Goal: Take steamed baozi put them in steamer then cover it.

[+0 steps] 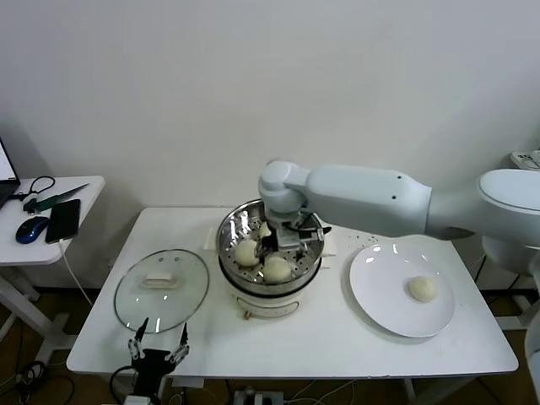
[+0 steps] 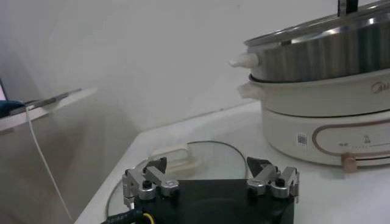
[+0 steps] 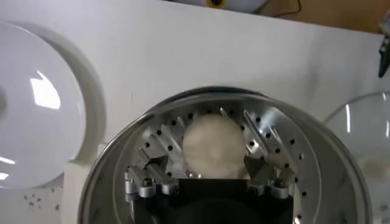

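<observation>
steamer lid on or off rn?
Off. The glass lid lies flat on the table, left of the steamer, whose basket is open with buns showing inside.

A plain white wall (image 1: 253, 84) stands behind the white table (image 1: 295, 346). Left of that table, a smaller white side table (image 1: 51, 232); cables lie on the floor (image 1: 25, 371) beneath.
</observation>
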`<state>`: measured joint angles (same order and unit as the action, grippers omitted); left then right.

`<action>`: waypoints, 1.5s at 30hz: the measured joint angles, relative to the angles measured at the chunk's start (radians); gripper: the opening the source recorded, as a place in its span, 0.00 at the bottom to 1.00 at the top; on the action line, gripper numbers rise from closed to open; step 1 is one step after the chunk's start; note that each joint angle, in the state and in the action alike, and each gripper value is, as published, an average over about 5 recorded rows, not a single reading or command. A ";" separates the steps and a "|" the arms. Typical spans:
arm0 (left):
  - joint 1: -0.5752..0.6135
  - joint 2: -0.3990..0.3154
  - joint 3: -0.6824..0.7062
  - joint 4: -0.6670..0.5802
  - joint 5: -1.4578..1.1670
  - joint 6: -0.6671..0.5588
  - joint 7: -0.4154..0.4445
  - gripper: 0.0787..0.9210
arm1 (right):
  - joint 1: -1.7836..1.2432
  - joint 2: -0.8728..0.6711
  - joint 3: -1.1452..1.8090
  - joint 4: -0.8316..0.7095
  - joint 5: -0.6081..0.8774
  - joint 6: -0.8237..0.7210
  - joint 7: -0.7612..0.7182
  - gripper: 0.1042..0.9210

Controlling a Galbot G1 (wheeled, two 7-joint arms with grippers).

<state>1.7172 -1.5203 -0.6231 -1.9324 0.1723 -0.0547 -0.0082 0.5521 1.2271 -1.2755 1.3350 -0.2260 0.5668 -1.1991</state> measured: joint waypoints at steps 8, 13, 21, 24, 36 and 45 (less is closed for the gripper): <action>0.001 0.004 0.002 -0.002 0.000 0.000 0.000 0.88 | 0.053 -0.102 0.004 -0.045 0.081 -0.100 0.076 0.88; -0.001 0.006 0.003 -0.006 0.000 0.000 0.000 0.88 | 0.070 -0.203 -0.006 -0.048 0.179 -0.253 0.122 0.88; -0.006 0.008 0.009 -0.011 0.000 0.001 0.001 0.88 | 0.025 -0.405 0.023 -0.038 0.291 -0.515 0.142 0.88; -0.010 0.009 0.011 -0.011 0.000 0.003 0.002 0.88 | -0.039 -0.475 0.077 -0.046 0.298 -0.579 0.141 0.88; -0.007 0.011 0.008 -0.015 0.001 0.009 0.000 0.88 | -0.367 -0.609 0.352 -0.141 0.243 -0.684 0.101 0.88; -0.002 0.004 0.006 -0.013 0.004 0.009 -0.002 0.88 | -0.511 -0.624 0.471 -0.243 0.186 -0.694 0.076 0.88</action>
<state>1.7154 -1.5162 -0.6175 -1.9453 0.1761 -0.0458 -0.0101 0.0415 0.6030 -0.8047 1.0919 -0.0402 -0.1270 -1.1232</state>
